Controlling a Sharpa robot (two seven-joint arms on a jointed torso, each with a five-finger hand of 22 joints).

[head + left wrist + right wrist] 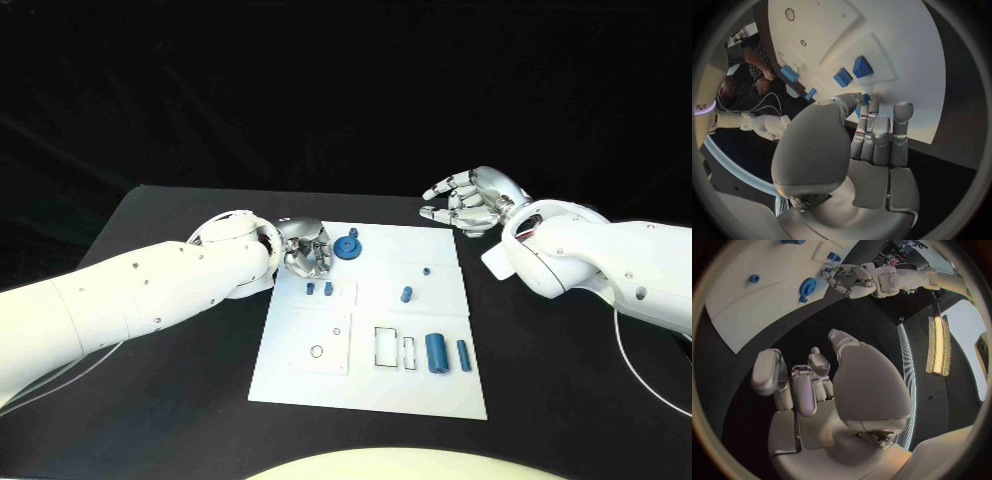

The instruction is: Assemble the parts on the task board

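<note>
The white task board (433, 390) lies in the middle of the black table. My left hand (306, 248) hovers at the board's far left corner, beside a blue gear-shaped part (349, 248) standing on the board. In the left wrist view its thumb and fingertips (874, 102) are part open and hold nothing; the blue just past them is on the board. Two blue pegs (319, 288) stand just nearer than that hand, also seen as pegs (852, 72). My right hand (469, 200) hangs off the board's far right corner, fingers curled in, holding nothing (811, 390).
Two blue cylinders (447, 353) lie at the board's near right, beside rectangular slots (387, 346). A small blue piece (407, 294) sits mid-board. A raised white plate with holes (320, 340) takes the near left. Black table surrounds the board.
</note>
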